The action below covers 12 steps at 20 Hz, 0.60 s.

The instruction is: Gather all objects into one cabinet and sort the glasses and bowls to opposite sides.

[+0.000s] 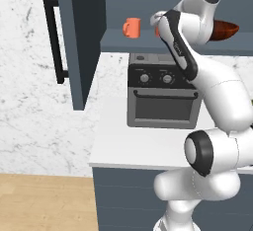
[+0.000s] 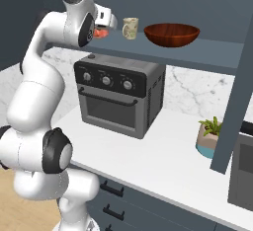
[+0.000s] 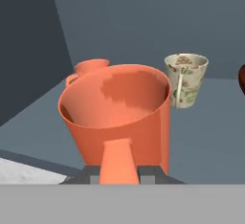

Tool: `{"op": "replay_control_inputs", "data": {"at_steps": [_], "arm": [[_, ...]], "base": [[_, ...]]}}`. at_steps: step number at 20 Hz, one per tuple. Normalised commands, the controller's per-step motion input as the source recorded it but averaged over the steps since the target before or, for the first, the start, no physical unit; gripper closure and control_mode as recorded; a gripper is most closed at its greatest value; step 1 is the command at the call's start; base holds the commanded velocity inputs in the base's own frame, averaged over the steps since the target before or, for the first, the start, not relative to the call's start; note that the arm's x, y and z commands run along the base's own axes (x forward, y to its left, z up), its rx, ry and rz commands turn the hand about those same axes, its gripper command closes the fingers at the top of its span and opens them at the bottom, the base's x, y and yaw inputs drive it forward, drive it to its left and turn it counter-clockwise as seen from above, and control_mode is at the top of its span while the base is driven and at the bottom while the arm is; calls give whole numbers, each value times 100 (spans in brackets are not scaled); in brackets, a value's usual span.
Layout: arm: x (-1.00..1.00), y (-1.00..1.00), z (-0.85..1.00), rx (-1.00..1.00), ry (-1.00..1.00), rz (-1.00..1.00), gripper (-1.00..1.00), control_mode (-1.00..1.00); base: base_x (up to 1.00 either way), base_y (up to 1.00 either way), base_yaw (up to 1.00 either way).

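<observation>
Orange mug (image 3: 119, 122) fills center of hand view, claw (image 3: 119, 173) clamped on its handle, over cabinet shelf (image 3: 210, 141). 2nd mug (image 1: 131, 27) upper left; beige cup (image 2: 130, 28) & bowl (image 2: 172, 34) upper mid of right view.

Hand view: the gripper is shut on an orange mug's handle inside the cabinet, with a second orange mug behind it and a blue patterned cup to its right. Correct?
Not quite. The patterned cup is beige, not blue, as the hand view shows. The rest stands: gripper shut on the near orange mug, second orange mug behind it.
</observation>
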Motion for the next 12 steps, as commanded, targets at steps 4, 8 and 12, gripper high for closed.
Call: {"op": "replay_control_inputs", "data": {"at_steps": [4,8,12], "arm": [[30,0,-53,2,0,0,100,-100],[14,0,-31,7,0,0,-100,-100],[25,0,0,22,0,0,-100,-100]], "base": [[0,0,0],[0,0,0],[0,0,0]]}}
